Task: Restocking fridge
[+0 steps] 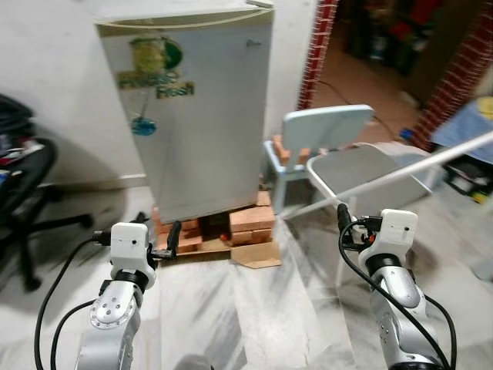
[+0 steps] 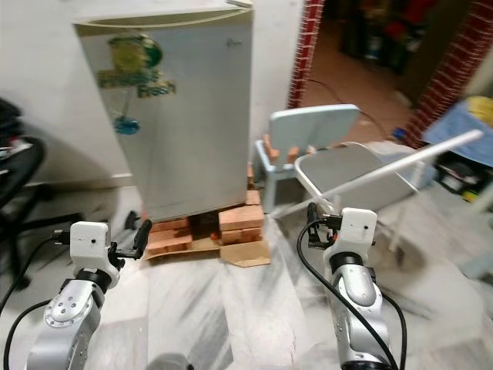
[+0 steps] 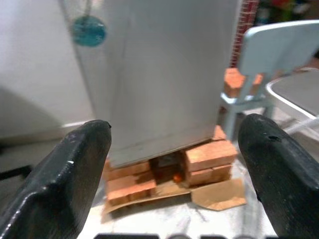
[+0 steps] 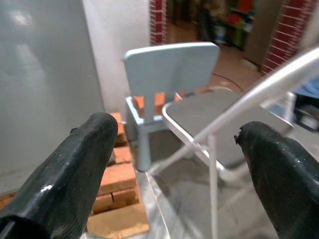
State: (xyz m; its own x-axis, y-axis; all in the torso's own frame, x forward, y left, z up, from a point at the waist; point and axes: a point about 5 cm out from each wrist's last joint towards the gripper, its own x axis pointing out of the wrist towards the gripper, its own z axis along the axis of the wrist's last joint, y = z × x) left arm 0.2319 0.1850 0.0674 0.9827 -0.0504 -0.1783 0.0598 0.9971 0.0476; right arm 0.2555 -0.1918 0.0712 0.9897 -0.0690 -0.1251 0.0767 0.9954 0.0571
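Left gripper spreading wide and holding nothing, right gripper likewise gaping empty, both hovering over marble floor, closed fridge standing ahead on bricks, pale blue chair sitting just right of the fridge.

Stacked red bricks, low on the marble floor. Flat cardboard piece lying just beside the bricks. Small pale-blue chair, brick pieces on its seat. Grey folding chair with white tube frame, near the blue one. Black office chair at far left. Red brick doorway pillar.
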